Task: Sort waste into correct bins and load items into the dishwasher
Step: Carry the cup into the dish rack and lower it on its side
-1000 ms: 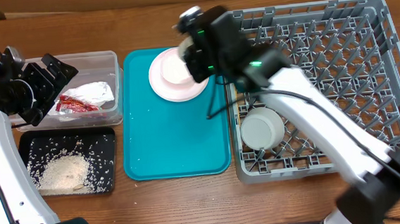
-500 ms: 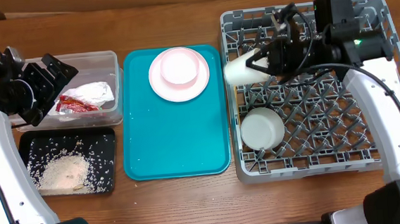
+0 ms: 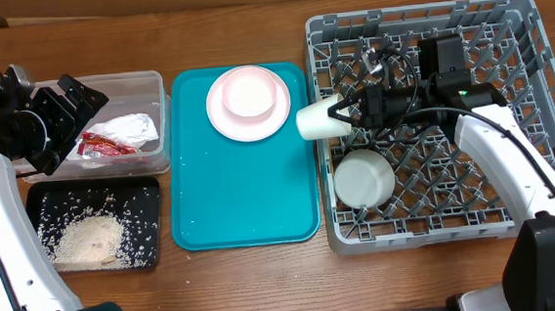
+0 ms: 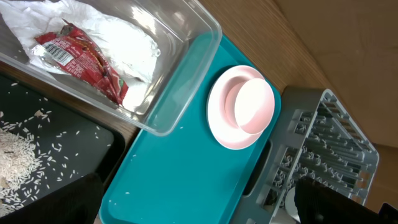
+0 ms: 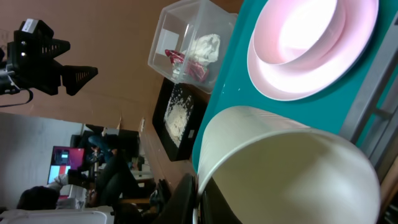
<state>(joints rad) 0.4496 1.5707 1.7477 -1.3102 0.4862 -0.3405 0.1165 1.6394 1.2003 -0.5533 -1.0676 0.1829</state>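
My right gripper (image 3: 350,114) is shut on the rim of the small cream cup (image 3: 316,119), held on its side over the left edge of the grey dish rack (image 3: 439,227); the cup fills the lower right part of the right wrist view (image 5: 292,168). A pinkish bowl (image 3: 249,92) sits on the pale pink plate (image 3: 221,120) on the teal tray (image 3: 241,197). A grey-white bowl (image 3: 363,180) lies in the rack. My left gripper (image 3: 71,109) is open above the clear tub (image 3: 150,86), which holds the red wrapper (image 3: 102,143) and white napkin (image 3: 130,126). Rice grains (image 3: 85,236) lie in the black tray (image 3: 143,189).
The teal tray lies between the bins and the rack on a wooden table (image 3: 267,279). In the left wrist view I see the tub (image 4: 186,37), the wrapper (image 4: 81,59), the plate and bowl (image 4: 242,106) and the rack's corner (image 4: 336,143).
My right arm has swung from the plate over to the rack with the cream cup, then drawn back left to the rack's left edge. The left arm has not moved.
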